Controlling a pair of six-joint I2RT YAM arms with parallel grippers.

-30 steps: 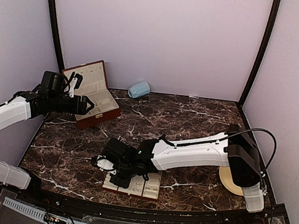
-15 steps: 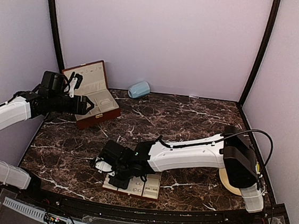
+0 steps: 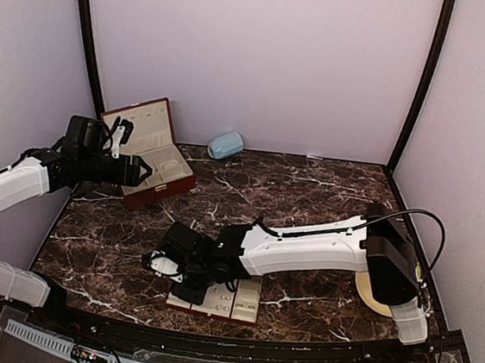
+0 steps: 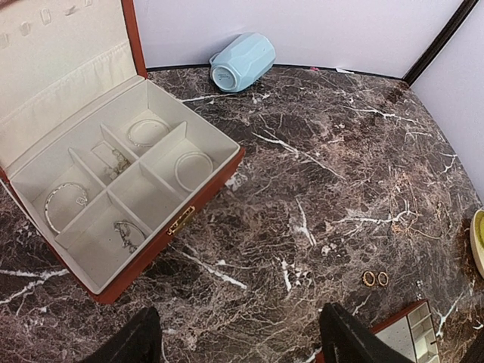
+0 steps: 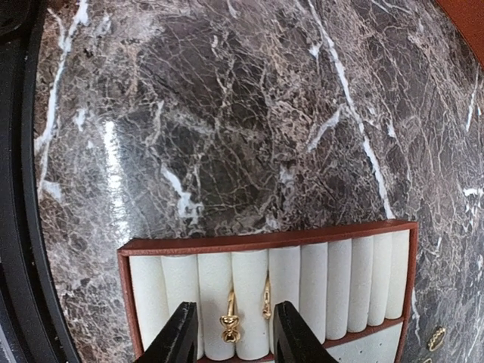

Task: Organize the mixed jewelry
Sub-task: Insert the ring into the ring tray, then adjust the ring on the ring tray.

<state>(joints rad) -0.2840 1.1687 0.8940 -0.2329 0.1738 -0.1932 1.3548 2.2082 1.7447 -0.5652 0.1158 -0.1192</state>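
**Mara:** Progress looked partial. Two gold rings (image 5: 229, 312) sat in the slots of the ring tray (image 5: 181, 246), right between the fingertips of the right gripper (image 5: 229, 339), whose jaws stood parted with nothing in them. She judged the pieces released, not held.

**Tom:** And what was left?

**Mara:** Two small earrings (image 4: 375, 278) lay loose on the marble, ahead of the left gripper (image 4: 240, 342) and off to its right, just beyond the tray's corner. One small gold piece (image 5: 435, 338) showed far to the right of the right claw, on the marble just beyond the tray's edge.

**Tom:** What about the left claw?

**Mara:** Open too, and empty, hovering well above the table. The red-brown box (image 4: 162, 249) lay ahead of it and to its left, lid up, with bracelets (image 4: 193, 171) and chains already sorted into its cream compartments.

**Tom:** So mostly done?

**Mara:** She guessed more than half; the loose earrings remained, at least.

**Tom:** And the setting?

**Mara:** Dark brown marble table (image 3: 310, 197) with white veins, glossy enough to throw glare. Pale lilac walls (image 3: 256, 53) closed it in, with black posts at the corners. A light blue cup (image 4: 242, 63) lay on its side far ahead of the left claw, against the back wall, and a yellowish plate (image 3: 368, 294) sat near the right arm's base.
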